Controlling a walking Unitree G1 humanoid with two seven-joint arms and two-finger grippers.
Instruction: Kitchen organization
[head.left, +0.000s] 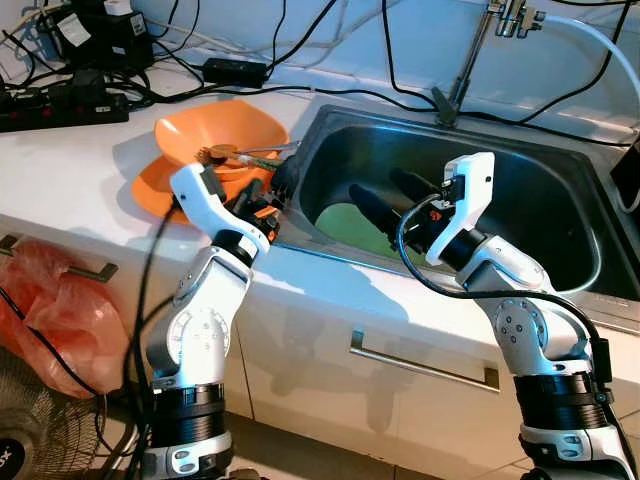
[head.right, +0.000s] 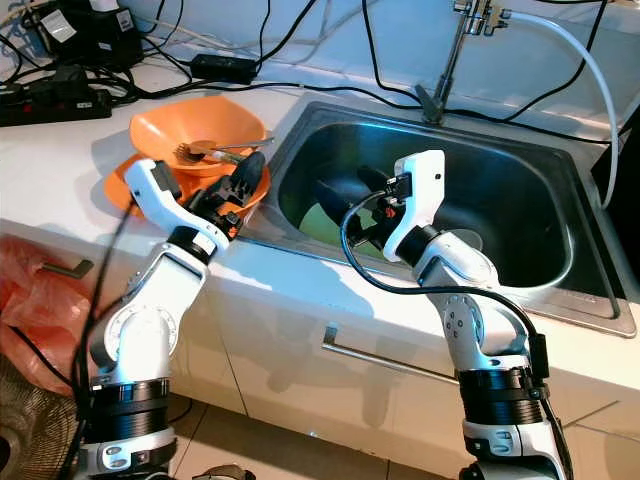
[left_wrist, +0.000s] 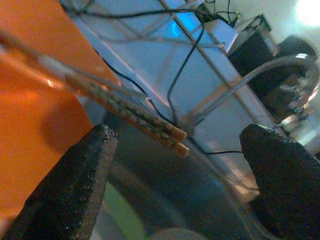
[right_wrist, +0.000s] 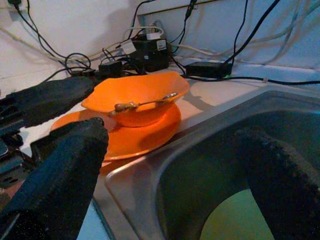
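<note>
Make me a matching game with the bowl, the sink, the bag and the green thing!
Things:
1. bowl
2. sink
3. plastic bag
4. green item

Places or colours:
A. shiny steel, under the faucet
B. lying inside the sink
C. orange, on a plate on the counter
D. reddish, hanging at the cabinet front

Pairs: 1-C, 2-A, 3-D, 4-B

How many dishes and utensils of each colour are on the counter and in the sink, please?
Orange bowl: 1
Orange plate: 1
Green item in the sink: 1
Wooden-handled utensils lying in the bowl: 2, as far as can be told
Silver metal utensil lying in the bowl: 1
Total: 6
</note>
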